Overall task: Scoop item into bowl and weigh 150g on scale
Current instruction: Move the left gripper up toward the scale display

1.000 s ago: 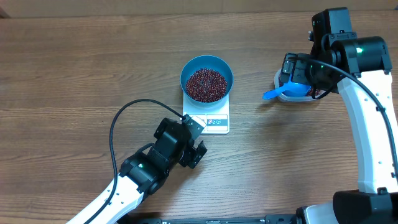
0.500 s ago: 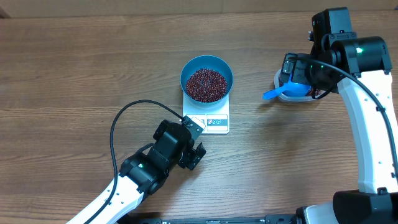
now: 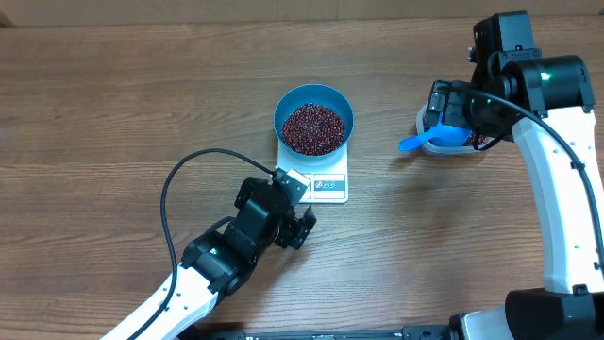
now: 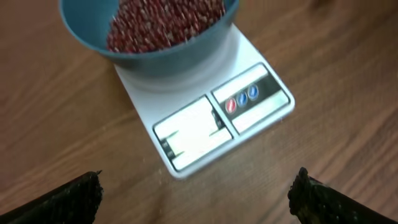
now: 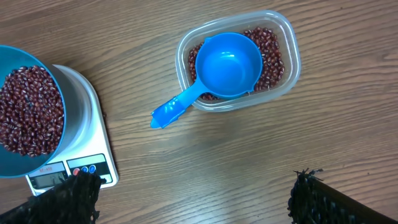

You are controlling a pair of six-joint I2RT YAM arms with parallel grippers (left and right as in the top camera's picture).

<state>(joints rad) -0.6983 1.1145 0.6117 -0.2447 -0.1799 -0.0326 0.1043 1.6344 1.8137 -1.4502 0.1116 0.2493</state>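
Observation:
The blue bowl (image 3: pixel 314 102) stands on the white scale (image 3: pixel 330 186), holding a heap of dark red-brown beans (image 3: pixel 313 128). My left gripper (image 3: pixel 298 206) hovers low just in front of the scale's display edge, open and empty. In the left wrist view its gripper (image 4: pixel 199 199) frames bare wood, with the scale (image 4: pixel 205 124) and the bowl (image 4: pixel 149 53) ahead. My right gripper (image 3: pixel 445 111) hangs open above the clear tub. The right wrist view shows the gripper (image 5: pixel 196 199) empty, and the bowl (image 5: pixel 9 167) on the scale (image 5: pixel 93 134) at left.
A clear rectangular tub (image 5: pixel 287 68) at the right holds more beans (image 5: pixel 271 55) and a blue handled scoop (image 5: pixel 227 65) lying inside, its handle sticking out over the rim toward the scale. The left arm's black cable (image 3: pixel 179 179) loops over the table.
My left gripper has shifted very slightly forward, toward the scale's front edge, and its cable loop moved with it. The right arm, bowl, scoop and tub have not moved.

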